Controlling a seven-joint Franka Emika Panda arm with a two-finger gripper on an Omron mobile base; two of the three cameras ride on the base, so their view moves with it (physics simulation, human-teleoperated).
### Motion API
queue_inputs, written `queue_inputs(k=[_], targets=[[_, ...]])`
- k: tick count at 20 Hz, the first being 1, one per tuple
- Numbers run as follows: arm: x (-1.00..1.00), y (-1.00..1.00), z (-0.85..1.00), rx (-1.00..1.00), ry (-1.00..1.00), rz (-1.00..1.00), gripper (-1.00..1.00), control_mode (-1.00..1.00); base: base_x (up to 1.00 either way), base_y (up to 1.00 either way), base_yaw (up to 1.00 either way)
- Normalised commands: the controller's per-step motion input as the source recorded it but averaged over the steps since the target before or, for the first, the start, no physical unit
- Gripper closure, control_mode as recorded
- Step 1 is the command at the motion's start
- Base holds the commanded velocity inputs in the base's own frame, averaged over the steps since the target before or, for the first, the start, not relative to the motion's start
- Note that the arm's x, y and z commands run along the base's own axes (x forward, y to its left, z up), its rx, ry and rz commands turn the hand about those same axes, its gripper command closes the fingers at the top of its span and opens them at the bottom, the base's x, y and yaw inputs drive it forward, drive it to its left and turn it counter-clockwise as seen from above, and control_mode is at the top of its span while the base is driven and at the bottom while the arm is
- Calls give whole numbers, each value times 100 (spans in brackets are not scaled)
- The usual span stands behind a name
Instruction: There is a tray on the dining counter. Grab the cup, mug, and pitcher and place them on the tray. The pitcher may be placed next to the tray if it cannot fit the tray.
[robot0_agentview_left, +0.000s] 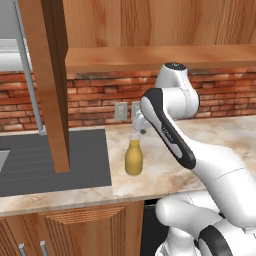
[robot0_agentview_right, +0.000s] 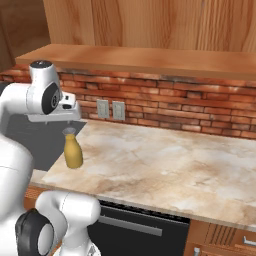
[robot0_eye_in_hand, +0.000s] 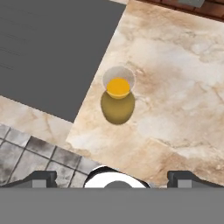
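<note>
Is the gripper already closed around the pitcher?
No, the gripper hangs open above the pitcher, which stands free on the counter.

**Pitcher upright on marble surface, hand above it**

Pitcher (robot0_agentview_right: 73, 151) stood upright near the left end of the marble surface (robot0_agentview_right: 165, 165), close to the front edge. Hand (robot0_agentview_right: 66, 119) hung just over its neck; fingers wide open. Brick wall (robot0_agentview_right: 200, 107) behind carried two outlets (robot0_agentview_right: 110, 109). Wooden shelf (robot0_agentview_right: 150, 60) ran above.
</note>
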Motion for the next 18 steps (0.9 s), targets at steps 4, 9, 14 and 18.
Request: queue_inputs(k=[4,9,14,18], targets=[[20,2,0,0,3,0,-100,-100,0,0,0],[5,9,0,0,3,0,-100,-100,0,0,0],[0,16,-6,0,6,0,-100,-100,0,0,0],[2,2,-16,0,3,0,-100,-100,0,0,0]])
